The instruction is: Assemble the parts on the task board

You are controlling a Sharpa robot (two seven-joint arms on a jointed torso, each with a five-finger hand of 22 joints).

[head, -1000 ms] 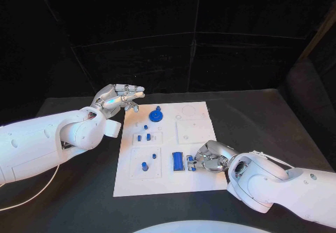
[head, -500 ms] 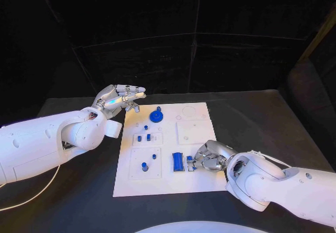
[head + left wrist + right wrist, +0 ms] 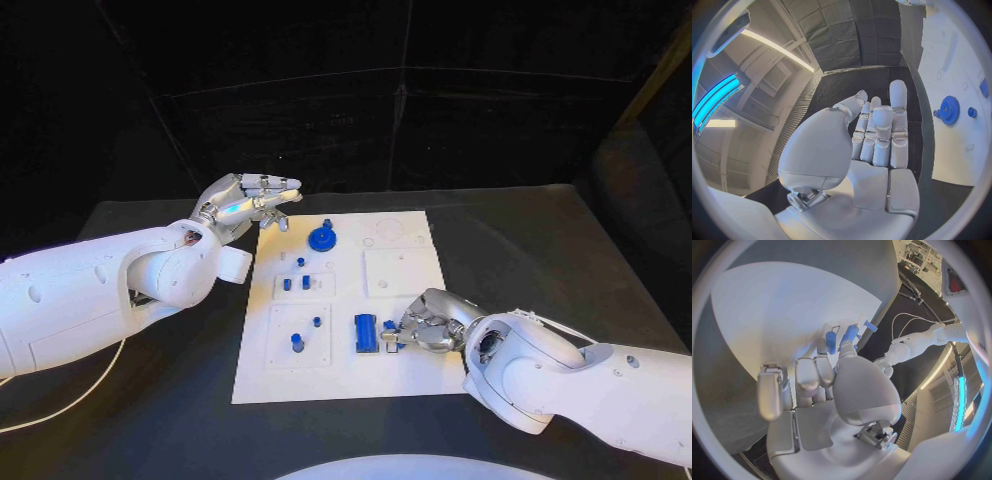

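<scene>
1. The right hand (image 3: 428,327), lower right of centre in the head view, curls its fingers at a small blue block (image 3: 392,337) beside the long blue piece (image 3: 366,333); whether it actually grips it, I cannot tell.
2. The left hand (image 3: 245,203), upper left, hovers open, holding nothing.
3. The task board (image 3: 404,268) lies mid-frame; the blue gear (image 3: 323,238) sits near its top.
4. The parts look light, rigid and slick; pinch their flat sides.
5. No legible writing.
</scene>
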